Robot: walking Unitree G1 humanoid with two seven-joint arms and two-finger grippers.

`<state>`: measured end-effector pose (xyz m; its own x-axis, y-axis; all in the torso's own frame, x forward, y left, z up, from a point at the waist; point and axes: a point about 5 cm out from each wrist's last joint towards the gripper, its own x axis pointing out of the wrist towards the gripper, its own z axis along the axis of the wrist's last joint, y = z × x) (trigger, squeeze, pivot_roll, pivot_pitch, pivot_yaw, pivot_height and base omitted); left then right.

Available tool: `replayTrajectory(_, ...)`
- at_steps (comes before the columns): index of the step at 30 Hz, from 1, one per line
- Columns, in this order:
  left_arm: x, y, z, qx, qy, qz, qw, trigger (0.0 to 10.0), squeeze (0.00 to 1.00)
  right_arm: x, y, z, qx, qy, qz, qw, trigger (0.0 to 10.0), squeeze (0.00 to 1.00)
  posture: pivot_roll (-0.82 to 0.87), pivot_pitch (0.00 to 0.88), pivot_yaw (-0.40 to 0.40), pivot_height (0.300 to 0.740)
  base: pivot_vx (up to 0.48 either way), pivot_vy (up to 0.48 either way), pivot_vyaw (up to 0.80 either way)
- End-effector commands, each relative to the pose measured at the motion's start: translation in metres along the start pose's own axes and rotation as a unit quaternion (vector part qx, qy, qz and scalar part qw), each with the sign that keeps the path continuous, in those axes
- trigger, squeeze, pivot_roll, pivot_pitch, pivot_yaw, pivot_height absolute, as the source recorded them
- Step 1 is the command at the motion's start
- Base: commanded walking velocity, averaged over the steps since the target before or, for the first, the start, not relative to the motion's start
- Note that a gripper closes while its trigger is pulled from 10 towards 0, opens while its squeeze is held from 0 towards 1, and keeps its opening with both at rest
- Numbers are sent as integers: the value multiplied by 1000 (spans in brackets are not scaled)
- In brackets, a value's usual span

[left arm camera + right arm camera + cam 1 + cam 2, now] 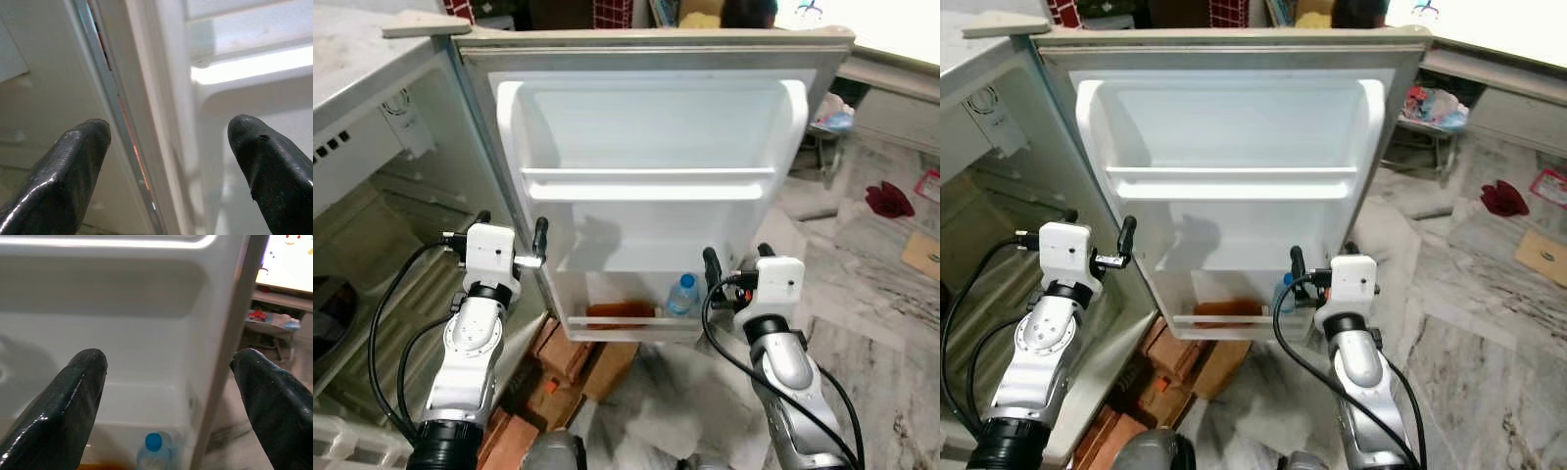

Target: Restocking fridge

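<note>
The fridge door (646, 127) stands open with its white inner face toward me. Its lower door bin (626, 323) holds a clear water bottle (682, 294) with a blue cap and a flat orange-brown item (620, 313). The bottle (154, 450) also lies low between the fingers in the right wrist view. My left gripper (512, 227) is open at the door's hinge edge (122, 112), one finger on each side of it, holding nothing. My right gripper (737, 259) is open and empty, just to the right of and above the bottle, near the door's outer edge.
The fridge's interior (372, 245) opens at the left. Brown cardboard boxes (568, 362) lie on the floor under the door. The marble floor (881, 294) spreads to the right, with a red cloth (889, 199) on it. A low bench with bags (832, 117) stands behind the door.
</note>
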<state>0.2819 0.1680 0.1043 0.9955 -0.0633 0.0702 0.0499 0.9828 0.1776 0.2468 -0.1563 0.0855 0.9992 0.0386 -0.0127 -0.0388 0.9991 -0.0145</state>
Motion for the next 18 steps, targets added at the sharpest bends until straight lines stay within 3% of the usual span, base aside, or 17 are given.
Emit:
replayTrajectory(1, 0, 0, -2, 2, 7, -3, 1000, 10000, 0, -1, -2, 8, -1, -14, -5, 1000, 10000, 0, -10, 0, 10, 740, 0, 0, 0)
replayTrajectory(9, 3, -6, -1, -3, 5, -10, 1000, 10000, 0, 8, -8, 18, -6, -26, -12, 1000, 10000, 0, -54, 0, 4, 740, 0, 0, 0)
replayTrajectory(18, 4, -5, 1, -2, 3, -11, 1000, 10000, 0, 13, 0, 27, -13, -43, 7, 999, 10000, 0, -69, 4, 7, 740, 0, -27, 50)
